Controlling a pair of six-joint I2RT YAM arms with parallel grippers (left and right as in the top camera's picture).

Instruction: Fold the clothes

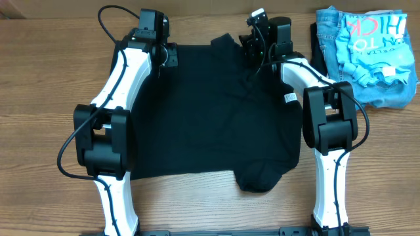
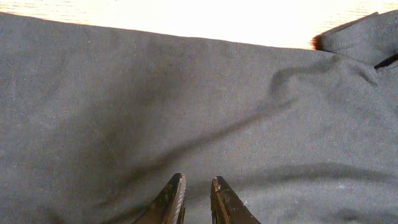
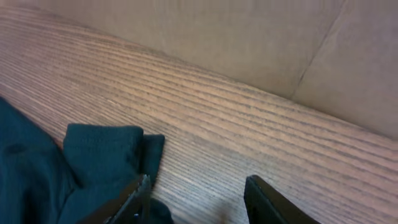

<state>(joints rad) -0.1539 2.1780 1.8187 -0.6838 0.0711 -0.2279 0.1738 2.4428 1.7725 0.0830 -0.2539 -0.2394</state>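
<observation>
A wood-grain desk fills the overhead view. The left hand sits at 11 o'clock over the tee's far left corner. In its wrist view the left hand has its fingers nearly together, with a thin slit between them, low over the cloth. I cannot tell whether any cloth is pinched. The black tee lies spread flat mid-desk between the two arms (one sleeve pokes out at 6 o'clock). At 1 o'clock the right hand stands at the tee's far edge. Its fingers are apart over bare wood, just beside a bunched sleeve. A pile of blue clothes lies at 2 o'clock.
</observation>
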